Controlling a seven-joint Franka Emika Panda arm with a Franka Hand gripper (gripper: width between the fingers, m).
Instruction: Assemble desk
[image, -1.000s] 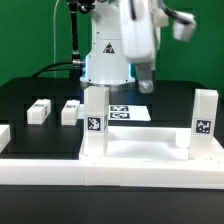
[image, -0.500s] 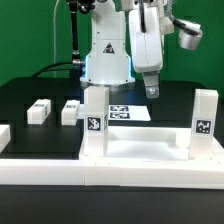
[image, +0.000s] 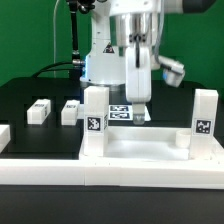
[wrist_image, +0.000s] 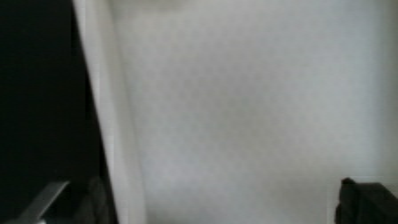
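Observation:
The desk panel (image: 140, 150), white and rimmed, lies at the front. Two white tagged legs stand upright on it, one at its left (image: 95, 122) and one at its right (image: 205, 118). Two more tagged legs (image: 38, 111) (image: 70, 110) lie loose on the black table at the exterior view's left. My gripper (image: 137, 100) hangs fingers down above the panel's back part. In the wrist view my gripper (wrist_image: 210, 205) is open and empty, its fingertips (wrist_image: 370, 200) far apart over a blurred white surface (wrist_image: 231, 100).
Long white border rails (image: 100, 178) run along the front and the exterior view's left (image: 5, 135). The robot base (image: 105, 60) stands at the back, with a cable to its left. The table is black.
My gripper has moved from the upper right down and toward the exterior view's left, and now hangs low above the panel's back part. The panel and legs have not moved.

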